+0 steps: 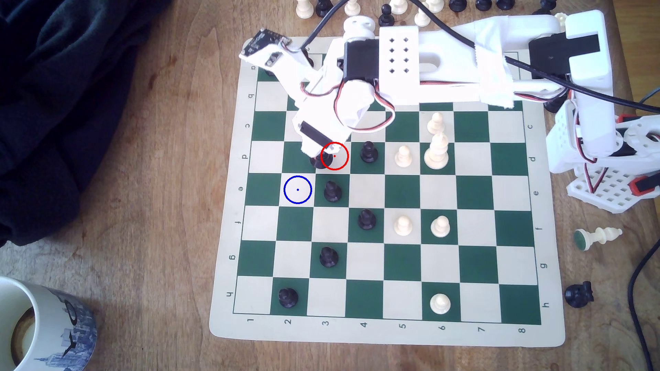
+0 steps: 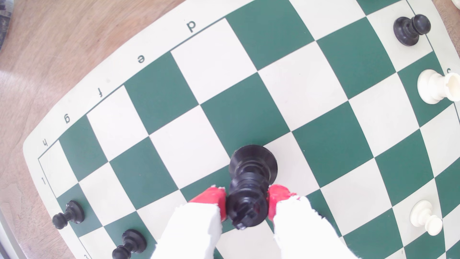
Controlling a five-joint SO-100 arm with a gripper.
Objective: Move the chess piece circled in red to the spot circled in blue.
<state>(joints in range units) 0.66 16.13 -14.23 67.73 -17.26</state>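
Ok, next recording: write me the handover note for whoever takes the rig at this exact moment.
Gripper: its red-tipped fingers are shut on the tall black piece, one on each side of its upper body.
Tall black piece: in the exterior view it shows at the left edge of the red circle, mostly under the arm. Whether its base has left the board, I cannot tell.
Blue-circled square: cream, bare, one row nearer the camera and one column to the exterior view's left of the red circle. A black pawn stands on the square just to its right in that view.
Done: grasp.
Left: carry to the blue square, set down upright, release.
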